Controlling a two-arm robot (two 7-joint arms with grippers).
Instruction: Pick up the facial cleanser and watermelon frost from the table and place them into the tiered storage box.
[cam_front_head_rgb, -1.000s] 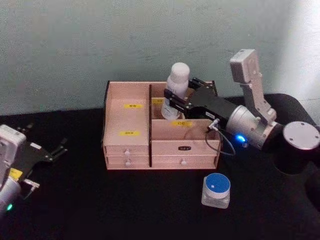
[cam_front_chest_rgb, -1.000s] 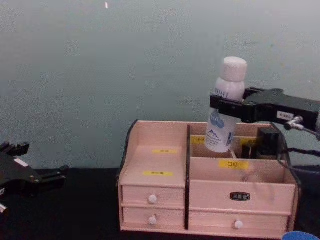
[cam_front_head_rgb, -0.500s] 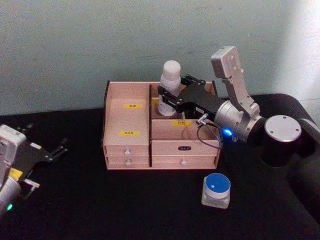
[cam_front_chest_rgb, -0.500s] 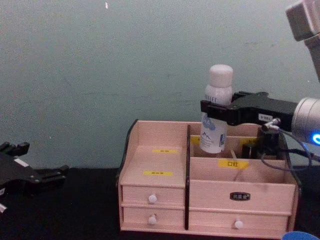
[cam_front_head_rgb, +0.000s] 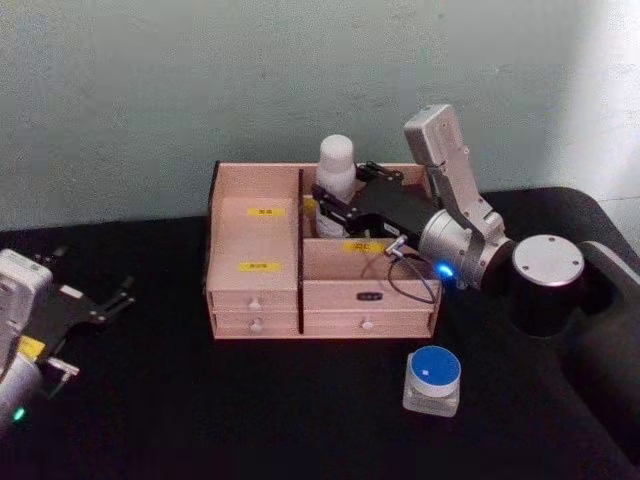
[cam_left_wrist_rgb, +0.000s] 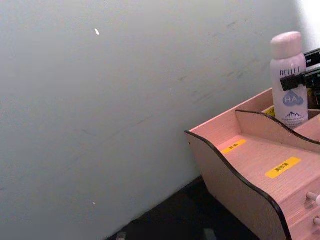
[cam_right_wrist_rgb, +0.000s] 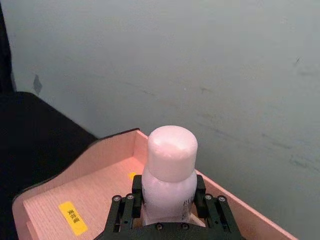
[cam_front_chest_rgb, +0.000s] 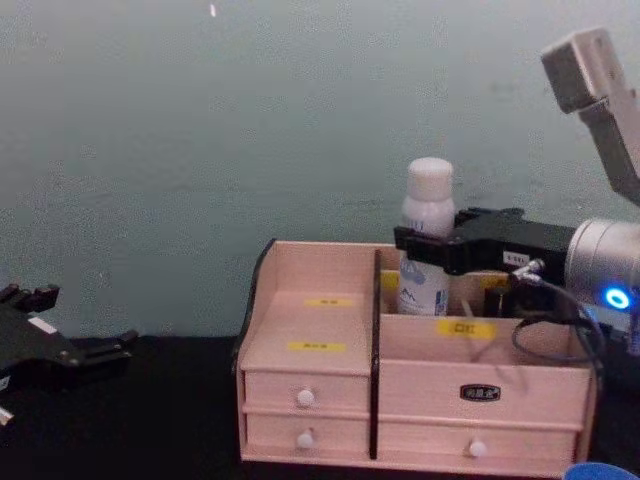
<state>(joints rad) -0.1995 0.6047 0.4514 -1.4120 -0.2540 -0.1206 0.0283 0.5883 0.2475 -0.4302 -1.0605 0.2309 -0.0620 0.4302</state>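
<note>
The right gripper (cam_front_head_rgb: 338, 198) reaches in from the right over the pale pink wooden tiered storage box with dark edges (cam_front_head_rgb: 250, 235). Its 2 black fingers (cam_right_wrist_rgb: 125, 212) are closed on the tall white cylindrical facial cleanser bottle with the rounded cap (cam_front_head_rgb: 336, 160). They clamp it by the upper body, 1 on each side, below the shoulder, which stands clear above them with the cap. The bottle is upright, with its lower part down inside the rear right compartment, just beside the central divider. Whether its base touches the compartment floor cannot be told.

In the left wrist view the bottle carries blue capital lettering near the top, roughly "BELLE" plus a letter that is unclear. Below it is a round blue mark reading "HA" and a small mountain outline. The box has yellow labels on its steps and a dark plate on the right-hand front panel, above the drawer; their writing is too small to read.

The squat clear watermelon frost jar with the flat blue lid (cam_front_head_rgb: 433, 378) sits on the black table (cam_front_head_rgb: 250, 420), in front of the box's right end and apart from it.

The left gripper (cam_front_head_rgb: 92, 278) rests low at the table's left edge, well apart from the box, with its fingers spread and nothing in them.
</note>
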